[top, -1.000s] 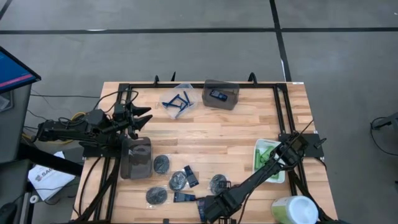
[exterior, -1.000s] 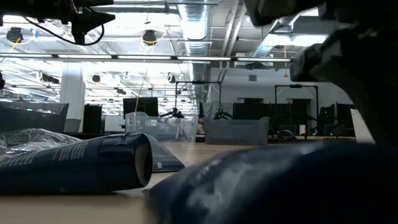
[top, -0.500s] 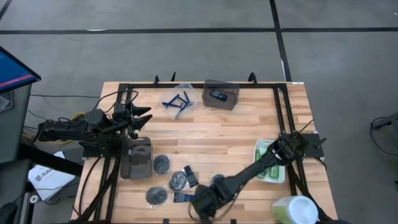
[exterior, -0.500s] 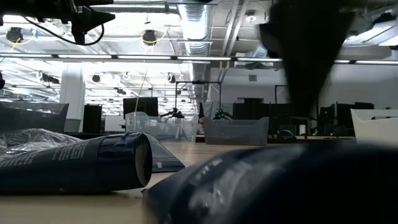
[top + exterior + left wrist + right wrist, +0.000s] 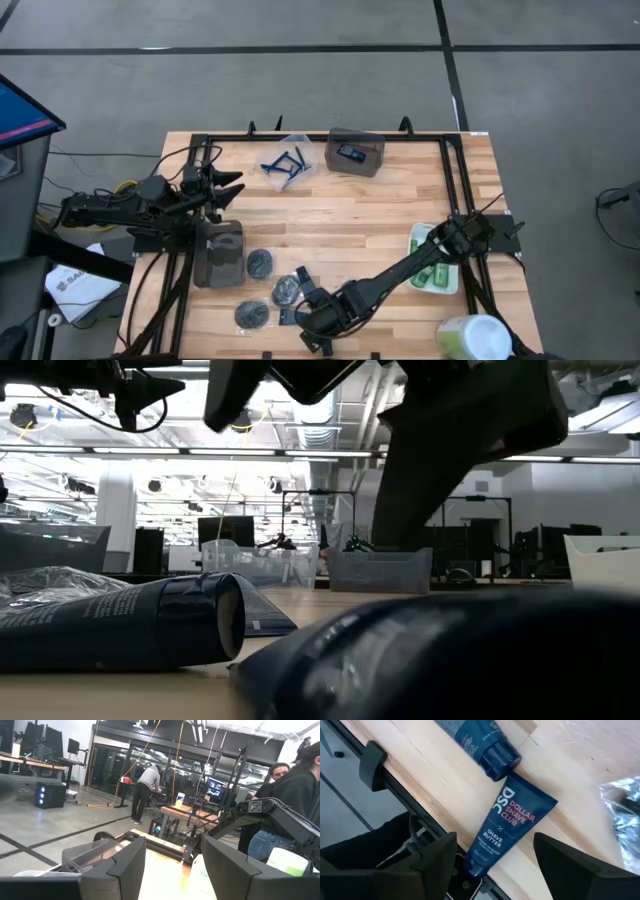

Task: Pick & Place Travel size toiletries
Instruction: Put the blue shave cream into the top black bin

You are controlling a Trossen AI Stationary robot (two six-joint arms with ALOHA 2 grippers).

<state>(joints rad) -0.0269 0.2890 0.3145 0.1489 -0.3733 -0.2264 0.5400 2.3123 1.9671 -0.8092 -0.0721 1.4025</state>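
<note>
Three navy tubes (image 5: 507, 825) on butcher-block table (image 5: 400, 205)

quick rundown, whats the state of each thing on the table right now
right tool: open, hovering over the shave butter tube at the near table edge
shave butter tube: lying flat, capped, not gripped
other two navy tubes: lying flat near it
left tool: open, holding nothing, waiting at the left side
blue razors: in the clear bin
white tray: holds green bottles
wrapped discs: loose on the table
</note>
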